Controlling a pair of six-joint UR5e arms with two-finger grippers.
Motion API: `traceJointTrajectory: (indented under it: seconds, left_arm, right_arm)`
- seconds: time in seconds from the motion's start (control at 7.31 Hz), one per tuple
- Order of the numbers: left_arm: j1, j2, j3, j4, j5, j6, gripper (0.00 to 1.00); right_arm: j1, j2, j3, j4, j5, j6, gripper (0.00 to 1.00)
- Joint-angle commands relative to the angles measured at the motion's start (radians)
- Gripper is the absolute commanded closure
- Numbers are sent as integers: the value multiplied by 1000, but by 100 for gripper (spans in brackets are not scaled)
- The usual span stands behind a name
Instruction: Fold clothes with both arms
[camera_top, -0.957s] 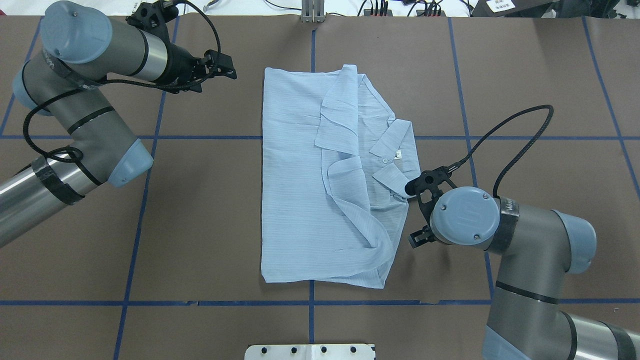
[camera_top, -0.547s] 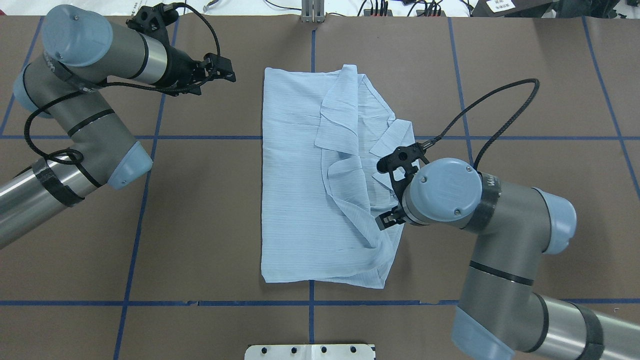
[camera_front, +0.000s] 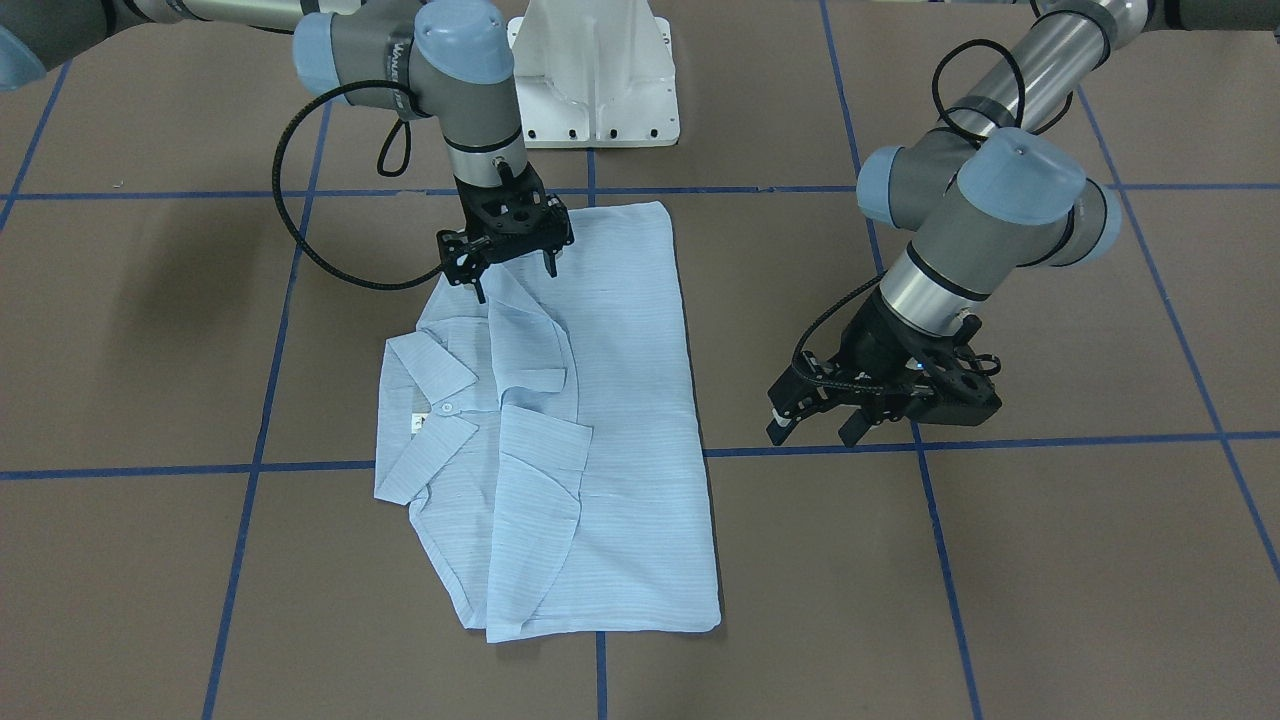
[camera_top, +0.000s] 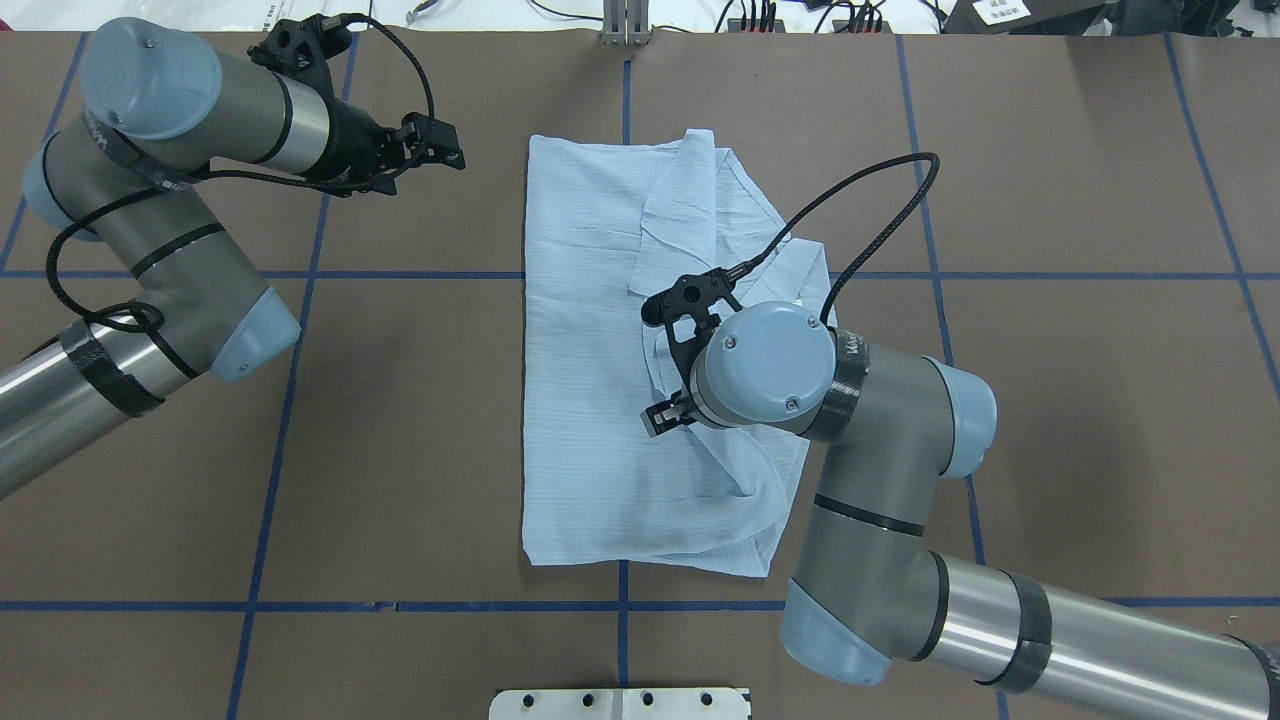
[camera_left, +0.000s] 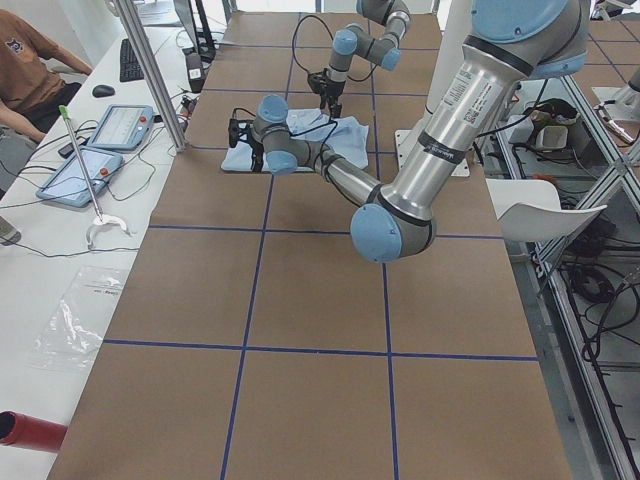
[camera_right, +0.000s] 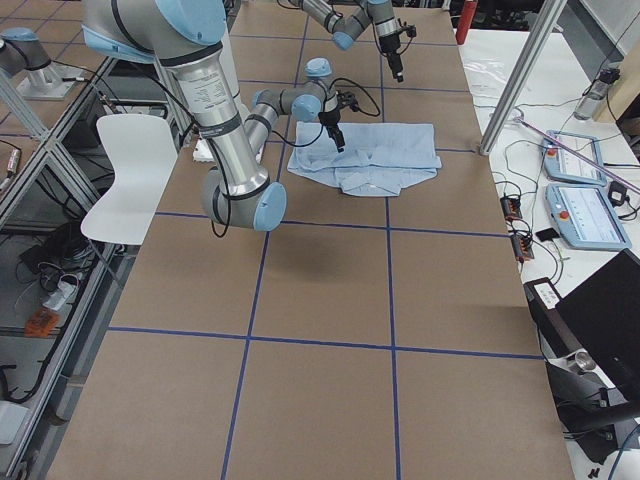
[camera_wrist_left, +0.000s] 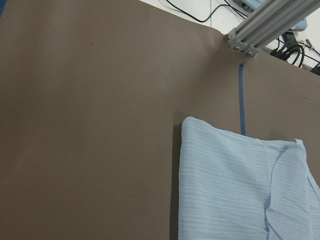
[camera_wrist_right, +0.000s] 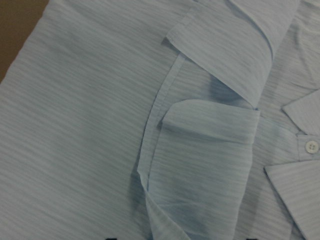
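Fingers of the right gripper (camera_front: 514, 280) stand spread and hold nothing; they point down over the shirt (camera_top: 580, 420), above the folded sleeves. The tips do not touch the cloth. The left gripper (camera_front: 813, 431) is likewise parted and empty; it hangs over the bare table (camera_top: 400, 450).

All bearings below are taken in the overhead view. The left gripper sits at 10 o'clock from the shirt and apart from it. The shirt lies flat at the table's centre, folded to a rectangle with its long sides running 12 to 6; the collar (camera_top: 800, 275) sits at its 3 o'clock edge and the sleeves are folded across the front. One white button (camera_wrist_right: 312, 146) shows beside the collar in the right wrist view.

The right arm's wrist (camera_top: 765, 365) covers part of the shirt front from above; its black cable (camera_top: 880, 215) arcs over the collar toward 2 o'clock. A white pedestal base (camera_top: 620, 703) stands at 6 o'clock and a metal post (camera_top: 625, 20) at 12 o'clock.

The shirt's 9 o'clock edge is straight and fully exposed; brown table surface with blue tape lines borders the shirt on all sides.
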Motion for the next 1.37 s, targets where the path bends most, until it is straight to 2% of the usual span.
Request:
traceJointTrajectory:
  seconds: [0.0, 0.14, 0.41, 0.82, 0.96, 1.23]
  left_arm:
    - [0, 2, 6, -1, -1, 4, 0]
    - [0, 1, 8, -1, -1, 3, 0]
    - [0, 1, 8, -1, -3, 4, 0]
    - [0, 1, 6, -1, -3, 3, 0]
    - [0, 2, 8, -1, -3, 4, 0]
    - [0, 2, 9, -1, -3, 4, 0]
  right_arm:
    - [-10, 1, -44, 63, 1, -13, 33]
    - [-12, 5, -52, 63, 1, -31, 49]
    - [-21, 12, -70, 67, 1, -34, 51]
    - [-21, 10, -118, 137, -3, -44, 52]
    - [-21, 10, -120, 137, -3, -44, 58]
    - [-19, 19, -118, 140, -2, -47, 61]
